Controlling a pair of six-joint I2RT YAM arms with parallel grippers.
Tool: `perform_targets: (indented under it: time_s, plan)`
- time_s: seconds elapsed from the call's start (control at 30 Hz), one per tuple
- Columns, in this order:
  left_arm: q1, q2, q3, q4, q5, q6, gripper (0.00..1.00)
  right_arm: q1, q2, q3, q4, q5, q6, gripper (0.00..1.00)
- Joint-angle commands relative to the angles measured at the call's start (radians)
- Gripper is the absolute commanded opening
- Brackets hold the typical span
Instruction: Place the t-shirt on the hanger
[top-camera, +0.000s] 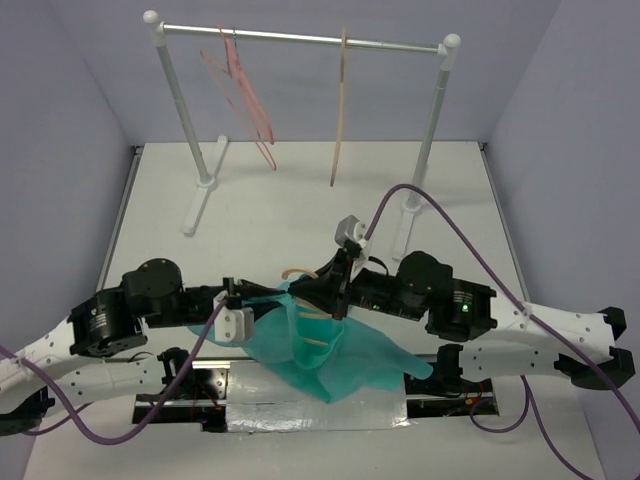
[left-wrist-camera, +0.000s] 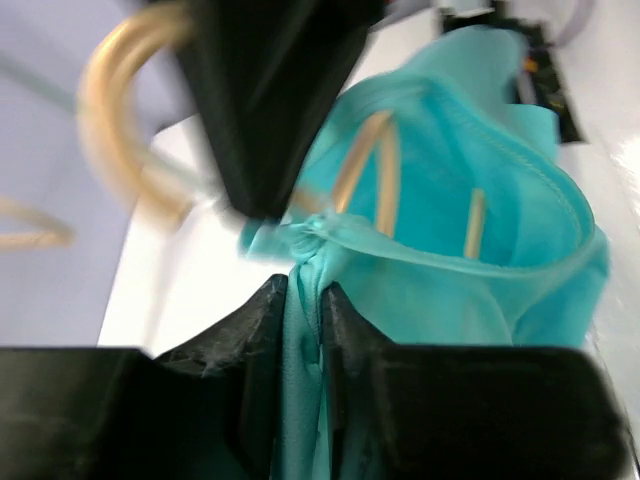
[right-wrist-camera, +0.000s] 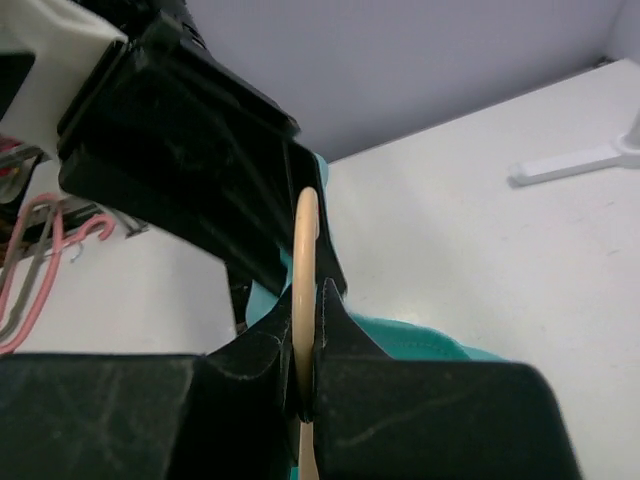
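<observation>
The teal-green t-shirt (top-camera: 340, 355) hangs bunched between the two arms near the table's front edge. The cream hanger (top-camera: 312, 320) is partly inside it; its arms and bar show through the neck opening in the left wrist view (left-wrist-camera: 385, 185). My left gripper (top-camera: 268, 308) is shut on a fold of the t-shirt (left-wrist-camera: 440, 290) at the collar. My right gripper (top-camera: 318, 291) is shut on the hanger (right-wrist-camera: 305, 260) at its hook, holding it edge-on. The hook (left-wrist-camera: 110, 120) curves up at upper left in the left wrist view.
A white clothes rail (top-camera: 300, 38) stands at the back of the table, with thin pink hangers (top-camera: 245, 95) on the left and a tan hanger (top-camera: 340, 110) near the middle. Its feet (top-camera: 205, 195) rest on the table. Purple cables loop by both arms.
</observation>
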Motion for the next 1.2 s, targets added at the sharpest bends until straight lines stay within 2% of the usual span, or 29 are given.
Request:
perform_targets:
  time_s: [0.0, 0.1, 0.3, 0.47, 0.6, 0.67, 0.73, 0.77, 0.9, 0.93, 1.17]
  plan:
    - [0.002, -0.037, 0.097, -0.002, -0.171, -0.112, 0.32, -0.014, -0.095, 0.103, -0.043, 0.157, -0.094, 0.00]
    - [0.002, -0.054, 0.119, -0.013, -0.231, -0.134, 0.37, -0.014, -0.124, 0.144, -0.114, 0.160, -0.102, 0.00]
    - [0.002, -0.102, 0.105, -0.016, -0.233, -0.139, 0.46, -0.016, -0.134, 0.170, -0.178, 0.168, -0.114, 0.00]
    - [0.002, -0.100, 0.121, -0.037, -0.279, -0.145, 0.48, -0.014, -0.100, 0.206, -0.214, 0.168, -0.148, 0.00]
    - [0.001, -0.094, 0.134, -0.047, -0.387, -0.175, 0.46, -0.010, -0.063, 0.204, -0.215, 0.251, -0.185, 0.00]
    - [0.002, -0.097, 0.127, -0.033, -0.469, -0.201, 0.45, 0.009, 0.002, 0.374, -0.376, 0.346, -0.122, 0.00]
    - [0.002, -0.103, 0.092, 0.004, -0.501, -0.240, 0.46, 0.027, 0.021, 0.427, -0.354, 0.450, -0.180, 0.00]
    - [0.002, -0.112, 0.078, 0.018, -0.492, -0.251, 0.46, 0.026, 0.029, 0.436, -0.337, 0.496, -0.189, 0.00]
    - [0.002, -0.108, 0.015, 0.091, -0.417, -0.303, 0.46, 0.039, 0.173, 0.724, -0.575, 0.657, -0.127, 0.00]
    - [0.002, -0.102, 0.004, 0.108, -0.403, -0.315, 0.46, 0.044, 0.208, 0.741, -0.588, 0.709, -0.116, 0.00]
    - [0.002, 0.060, 0.071, 0.254, -0.205, -0.343, 0.47, 0.072, 0.253, 0.639, -0.551, 0.828, -0.045, 0.00]
